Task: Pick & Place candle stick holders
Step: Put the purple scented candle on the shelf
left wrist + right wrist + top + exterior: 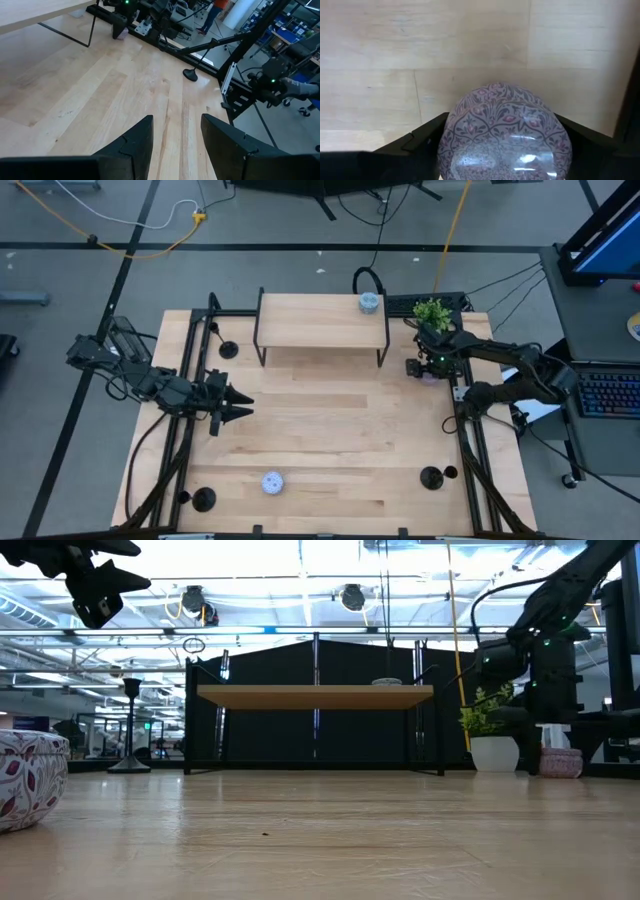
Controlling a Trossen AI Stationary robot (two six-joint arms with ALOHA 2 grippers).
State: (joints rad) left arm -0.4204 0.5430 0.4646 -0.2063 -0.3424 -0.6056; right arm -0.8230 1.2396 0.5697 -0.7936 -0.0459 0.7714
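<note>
While the left gripper [238, 405] hangs above the left side of the pale wooden table [330, 450], its two dark fingers [134, 145] spread apart and holding nothing, the right gripper [428, 366] sits low near the table's far right corner, its fingers on either side of a round lavender puck with a leafy pattern [504, 132]; whether they press against it cannot be told. Matte-black candle stick holders, each a flat round disc with a thin stem, stand apart around the table: one near the far left corner [228, 349], one at the near left corner [203, 500] and one by the right edge towards the near side [432, 477]. A white patterned puck [272, 482] lies near the near edge, left of centre. A low wooden shelf on black legs [322, 321] stands along the far edge, with a pale blue round puck [369, 302] on its right end. Just beside the shelf's right end, a small green potted plant in a white pot [432, 313] stands at the far right corner, close to the right gripper.
</note>
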